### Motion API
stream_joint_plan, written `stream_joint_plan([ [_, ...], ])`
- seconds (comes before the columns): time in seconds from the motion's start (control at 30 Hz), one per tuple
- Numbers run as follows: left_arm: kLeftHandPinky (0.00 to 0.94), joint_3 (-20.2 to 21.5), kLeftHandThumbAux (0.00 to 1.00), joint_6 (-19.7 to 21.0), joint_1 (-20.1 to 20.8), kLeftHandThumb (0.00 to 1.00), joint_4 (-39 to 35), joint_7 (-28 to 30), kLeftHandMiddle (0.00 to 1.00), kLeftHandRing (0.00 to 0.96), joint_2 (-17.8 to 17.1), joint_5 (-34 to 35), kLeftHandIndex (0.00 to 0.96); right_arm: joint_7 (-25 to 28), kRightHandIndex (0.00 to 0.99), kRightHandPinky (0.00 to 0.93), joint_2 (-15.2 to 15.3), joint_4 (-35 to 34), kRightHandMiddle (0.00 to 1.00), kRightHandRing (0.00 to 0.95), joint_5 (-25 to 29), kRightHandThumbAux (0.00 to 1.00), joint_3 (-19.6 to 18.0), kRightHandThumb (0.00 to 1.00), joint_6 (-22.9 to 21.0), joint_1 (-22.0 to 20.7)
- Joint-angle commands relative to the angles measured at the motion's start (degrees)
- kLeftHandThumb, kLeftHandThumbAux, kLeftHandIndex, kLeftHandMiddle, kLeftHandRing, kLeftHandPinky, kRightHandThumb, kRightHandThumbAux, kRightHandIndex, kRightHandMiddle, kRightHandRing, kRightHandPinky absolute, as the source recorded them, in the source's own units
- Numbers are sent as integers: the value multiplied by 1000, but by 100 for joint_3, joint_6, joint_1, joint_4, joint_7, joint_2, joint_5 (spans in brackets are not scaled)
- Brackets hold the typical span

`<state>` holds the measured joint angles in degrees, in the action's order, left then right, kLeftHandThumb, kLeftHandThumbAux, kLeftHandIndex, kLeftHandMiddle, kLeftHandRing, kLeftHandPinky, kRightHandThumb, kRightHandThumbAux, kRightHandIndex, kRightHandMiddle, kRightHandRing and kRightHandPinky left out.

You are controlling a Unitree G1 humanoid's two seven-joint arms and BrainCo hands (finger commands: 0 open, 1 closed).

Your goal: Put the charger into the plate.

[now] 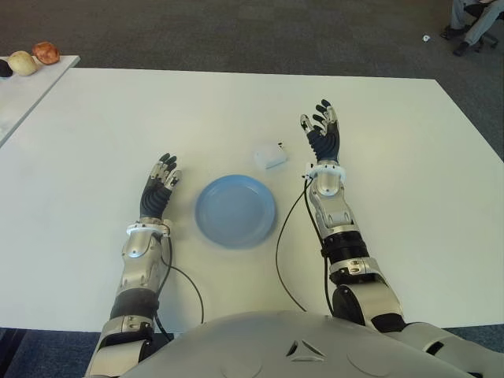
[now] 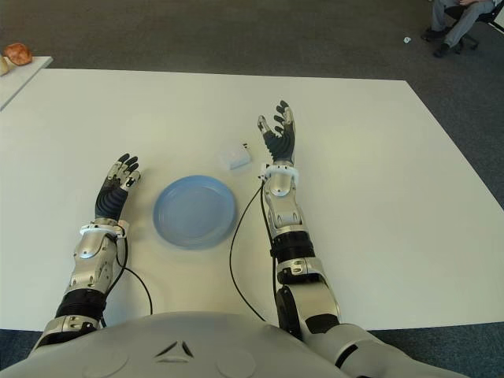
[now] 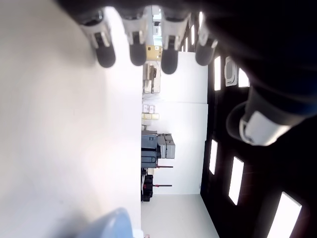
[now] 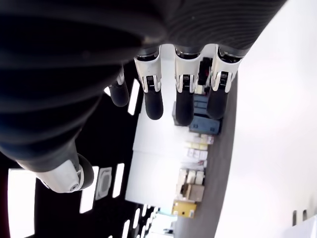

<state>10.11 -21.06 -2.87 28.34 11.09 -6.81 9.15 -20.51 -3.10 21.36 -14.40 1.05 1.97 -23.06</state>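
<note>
A small white charger (image 1: pixel 269 155) lies on the white table (image 1: pixel 394 197), just beyond the round blue plate (image 1: pixel 235 210), which holds nothing. My right hand (image 1: pixel 321 132) is to the right of the charger, a short gap away, fingers straight and spread, holding nothing. My left hand (image 1: pixel 161 186) shows to the left of the plate, fingers extended and bare. In the right wrist view the fingers (image 4: pixel 184 99) point outward with nothing between them. The left wrist view shows straight fingertips (image 3: pixel 136 47) and the plate's edge (image 3: pixel 113 225).
A second white table (image 1: pixel 24 90) at the far left carries round food-like items (image 1: pixel 35 57). A seated person's legs (image 1: pixel 472 24) show at the far right on the dark carpet. Black cables (image 1: pixel 287 236) run from my right wrist across the table.
</note>
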Motion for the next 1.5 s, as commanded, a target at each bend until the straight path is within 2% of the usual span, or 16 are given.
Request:
stream_joint_plan([
  [0.03,1,-138,538,450,-268,0,442,-36,114,76,177,-85,4,25,70,169,57,-137,142,145,-324,570,256,451,-379,-202],
  [0.13,0,-147,536,443,-266,0,444,-48,115,77,197,-96,6,25,64,168,129,-109,135,137,-474,558,355,465,-409,-250],
  [0.23,0,-156,534,446,-271,0,426,-52,117,78,213,-101,7,-25,58,173,316,309,126,130,-809,540,598,478,-270,-482],
  [0.33,0,-167,535,447,-275,0,413,-75,119,80,234,-115,8,-134,44,168,432,1011,103,115,-1040,514,815,480,-22,-818],
  [0.53,0,-183,535,435,-276,0,412,-92,125,83,267,-136,11,-500,5,81,561,2070,18,37,-1498,448,1264,373,427,-1353],
  [0.7,0,-209,536,446,-280,0,384,-126,128,83,305,-166,7,-604,0,17,660,2875,2,6,-2012,378,1819,314,468,-1746],
  [0.83,0,-230,537,470,-302,0,319,-148,133,86,327,-165,4,-335,0,3,760,3407,0,1,-2255,299,2175,294,423,-2041],
  [1.1,0,-249,540,505,-319,0,297,-182,137,87,366,-110,5,189,0,0,772,4086,0,0,-2435,191,2558,293,217,-2473],
  [1.5,0,-296,535,553,-360,0,215,-217,125,78,366,-138,11,648,0,0,661,4563,0,0,-2499,145,2885,288,-1,-2738],
])
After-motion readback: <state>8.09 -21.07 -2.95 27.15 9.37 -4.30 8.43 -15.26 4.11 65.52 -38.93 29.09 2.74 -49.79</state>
